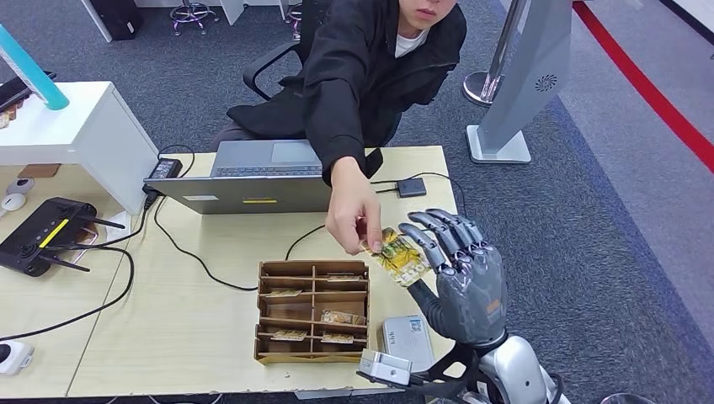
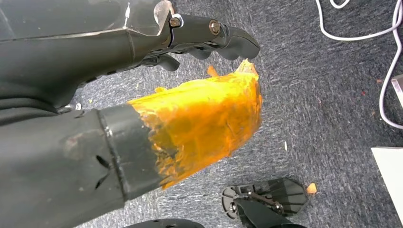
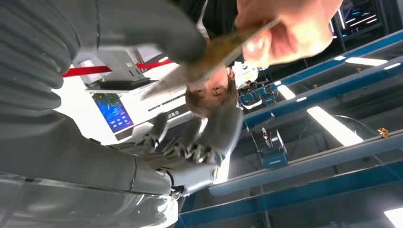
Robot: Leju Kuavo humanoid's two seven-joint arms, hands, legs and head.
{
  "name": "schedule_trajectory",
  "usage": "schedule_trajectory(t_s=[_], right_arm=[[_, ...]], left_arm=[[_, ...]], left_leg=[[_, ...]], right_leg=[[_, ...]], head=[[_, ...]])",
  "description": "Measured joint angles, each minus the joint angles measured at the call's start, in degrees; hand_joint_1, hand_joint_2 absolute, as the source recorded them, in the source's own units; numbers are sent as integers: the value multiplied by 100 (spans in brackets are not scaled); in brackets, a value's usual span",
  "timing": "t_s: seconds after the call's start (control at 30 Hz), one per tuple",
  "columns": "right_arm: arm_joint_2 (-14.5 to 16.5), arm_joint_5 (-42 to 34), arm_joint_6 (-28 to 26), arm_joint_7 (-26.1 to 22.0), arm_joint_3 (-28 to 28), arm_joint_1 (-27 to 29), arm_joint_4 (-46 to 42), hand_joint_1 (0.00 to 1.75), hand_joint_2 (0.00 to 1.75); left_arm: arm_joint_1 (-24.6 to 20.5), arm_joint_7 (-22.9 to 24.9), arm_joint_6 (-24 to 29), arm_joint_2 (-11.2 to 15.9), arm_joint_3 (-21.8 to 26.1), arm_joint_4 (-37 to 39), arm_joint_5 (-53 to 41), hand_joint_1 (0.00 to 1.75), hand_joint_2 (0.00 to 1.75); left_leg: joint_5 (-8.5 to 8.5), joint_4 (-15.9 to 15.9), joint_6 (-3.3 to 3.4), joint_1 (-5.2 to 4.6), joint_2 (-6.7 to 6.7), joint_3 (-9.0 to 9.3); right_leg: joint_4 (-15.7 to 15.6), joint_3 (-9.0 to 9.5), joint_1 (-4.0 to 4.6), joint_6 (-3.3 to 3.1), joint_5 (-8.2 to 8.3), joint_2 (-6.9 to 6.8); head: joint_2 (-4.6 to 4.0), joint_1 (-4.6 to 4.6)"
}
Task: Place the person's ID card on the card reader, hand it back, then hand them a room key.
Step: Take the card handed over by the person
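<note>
1. The reader (image 1: 407, 339) sat nearest, flat on the table (image 1: 202, 337) edge just right of the tray (image 1: 313, 311), with the right wrist rising beside it.
2. Above the reader, the right hand (image 1: 459, 273) was raised fingers pointing up and partly curled, palm toward the card.
3. The card (image 1: 400, 255) sat at those fingertips, above the tray's far right corner. In the right wrist view the thumb (image 3: 157, 28) seemed pressed on the card's near edge (image 3: 190, 71), though it was blurred, so I judged the card not yet pinched.
4. The person's hand (image 1: 352, 215) pinched the card's far end, and only the person held it.
5. Handling call: the card looked thin, stiff, light and slick. The best hold was across a short edge, thumb on one face and finger on the other. Only a light squeeze was needed; it could slide out.
6. The tray held more cards (image 1: 341, 318) in its compartments, likely the room keys.
7. Beyond the tray, a laptop (image 1: 253, 172) stood open before the person.
8. The left hand (image 2: 190, 42) hung over carpet, fingers open with nothing in them.
</note>
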Motion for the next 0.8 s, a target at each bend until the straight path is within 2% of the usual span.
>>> schedule_trajectory(t_s=[0.23, 0.43, 0.63, 0.7, 0.8], right_arm=[[48, -82, -2, -43, 0, 1, -1, 175, 175], [78, -170, 2, -111, 0, 9, -2, 175, 175], [87, -207, -1, -128, 0, 13, -2, 175, 175], [89, -254, -13, -148, 0, 13, -2, 175, 175], [90, -460, -32, -218, 5, 14, 1, 175, 175]], left_arm=[[1, 1, -60, -3, 0, -8, -22, 0, 0], [140, 50, -746, 5, 1, -181, 35, 0, 0], [282, 57, -1021, 5, 10, -408, 36, 0, 0], [333, 82, -1337, 3, 32, -509, 33, 0, 0], [525, 166, -2276, -64, 139, -924, -18, 0, 0]], left_leg=[[0, 0, 0, 0, 0, 0], [0, 0, 0, 0, 0, 0], [0, -1, 0, 0, 0, -1], [0, -1, 0, 0, 0, -1], [-1, -1, 0, 0, 1, 0]], right_leg=[[0, 0, 0, 0, 0, 0], [0, -1, 0, 0, 0, 1], [0, -1, 0, 0, 0, 0], [0, 0, 0, 0, 0, 1], [0, -1, 0, 0, 0, 2]], head=[[0, 0], [0, 0], [0, 0], [0, 1], [0, 1]])
